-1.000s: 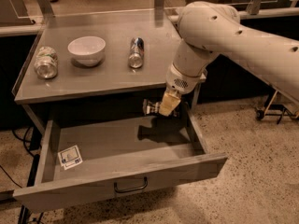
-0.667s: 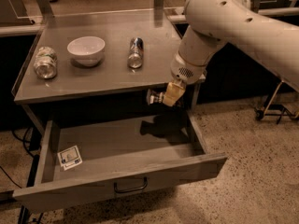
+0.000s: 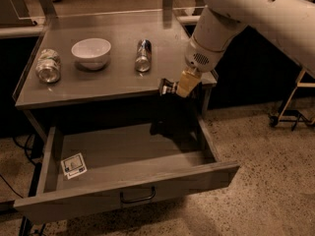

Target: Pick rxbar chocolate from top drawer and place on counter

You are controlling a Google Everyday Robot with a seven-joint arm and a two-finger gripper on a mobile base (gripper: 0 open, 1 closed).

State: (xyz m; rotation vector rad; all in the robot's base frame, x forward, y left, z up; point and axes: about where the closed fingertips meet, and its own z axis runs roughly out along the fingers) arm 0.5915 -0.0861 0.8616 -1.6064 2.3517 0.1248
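The top drawer (image 3: 187, 178) is pulled open below the counter (image 3: 113, 80). My gripper (image 3: 178, 88) hangs at the counter's front edge, near its right end, above the drawer's back right corner. Its tan fingers (image 3: 186, 82) are shut on a small dark bar with pale marks, the rxbar chocolate (image 3: 166, 87), which sticks out to the left. The bar is held in the air at about counter height. It casts a dark shadow on the drawer floor below.
A white square card with print (image 3: 74, 165) lies at the drawer's front left. On the counter are a white bowl (image 3: 91, 52), a can lying on its side (image 3: 143, 55) and a second can on its side (image 3: 48, 66). A wheeled stand (image 3: 290, 112) is at right.
My gripper has risen from just above the drawer to counter-edge height, carrying the dark bar with it. The drawer and counter items have not moved.
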